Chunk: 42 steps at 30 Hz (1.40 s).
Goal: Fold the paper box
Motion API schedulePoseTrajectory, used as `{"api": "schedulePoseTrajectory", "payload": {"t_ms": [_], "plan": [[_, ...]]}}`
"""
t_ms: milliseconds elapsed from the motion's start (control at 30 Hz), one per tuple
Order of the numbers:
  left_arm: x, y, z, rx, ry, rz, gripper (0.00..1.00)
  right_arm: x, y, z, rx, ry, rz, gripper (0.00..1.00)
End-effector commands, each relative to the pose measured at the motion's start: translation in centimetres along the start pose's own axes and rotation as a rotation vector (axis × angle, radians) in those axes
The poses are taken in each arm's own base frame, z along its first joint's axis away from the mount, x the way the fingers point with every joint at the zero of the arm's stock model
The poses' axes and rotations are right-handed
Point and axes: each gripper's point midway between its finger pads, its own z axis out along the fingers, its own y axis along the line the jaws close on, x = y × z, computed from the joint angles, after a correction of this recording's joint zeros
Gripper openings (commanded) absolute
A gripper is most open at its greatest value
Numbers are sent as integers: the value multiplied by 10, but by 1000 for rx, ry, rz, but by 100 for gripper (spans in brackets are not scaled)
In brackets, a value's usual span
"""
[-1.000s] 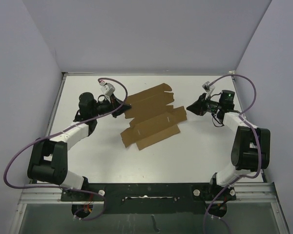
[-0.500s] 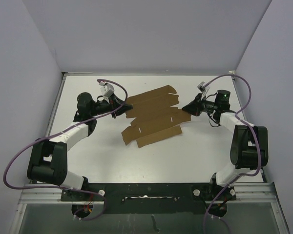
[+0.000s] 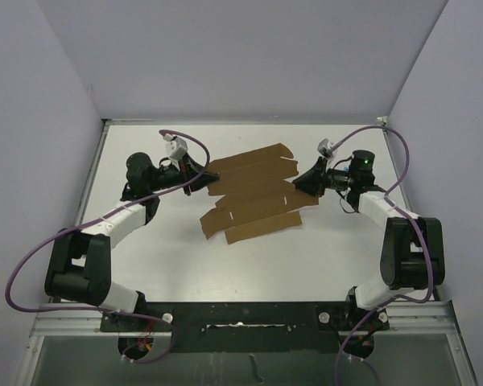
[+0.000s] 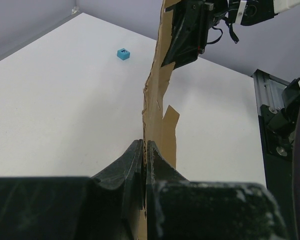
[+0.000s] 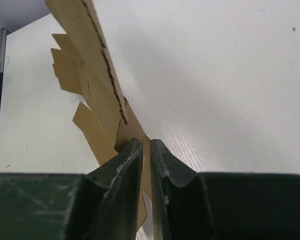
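White table [image 3: 330,249], right pincer [image 5: 146,146] seemingly pressing on paper box [image 3: 253,197]

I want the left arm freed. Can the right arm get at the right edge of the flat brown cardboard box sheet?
Probably yes: the right gripper looks pressed against the face of the brown cardboard sheet, in from that edge, nothing between; the left gripper pinches the opposite edge.

The paper box [image 3: 253,193] is plain brown cardboard, matt, its cut edges rough and fibrous (clearest in the wrist views). The desk [image 3: 145,241] is white and matt, with a faint grain at lower right of the right wrist view. The left hand [image 4: 144,146] and the right hand [image 5: 146,144] are black plastic, dull and scuffed. The cube [image 4: 123,54] at upper left looks matt blue.
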Motion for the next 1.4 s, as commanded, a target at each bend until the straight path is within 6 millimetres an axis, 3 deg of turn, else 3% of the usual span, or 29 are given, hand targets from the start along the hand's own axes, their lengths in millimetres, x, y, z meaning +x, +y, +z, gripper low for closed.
{"api": "schedulePoseTrajectory", "payload": {"t_ms": [0,133,300,500,933,1200,1367], "plan": [[-21,-8,-1,31,-42,85,0,-23,26,4,-100,-46,-161,17],[-20,-10,0,41,-41,81,0,-20,25,9,-91,-37,-169,26],[-19,-14,0,72,-41,74,0,-12,11,11,-31,-17,-148,30],[-15,-17,1,113,-31,49,0,-8,21,18,-81,-58,-189,42],[-9,-23,3,193,-16,-10,0,-9,30,24,-98,-111,-258,47],[-6,-23,4,212,-9,-26,0,-1,25,27,-94,-98,-246,38],[-5,-24,4,230,-2,-38,0,0,19,25,-63,-94,-279,49]]}}
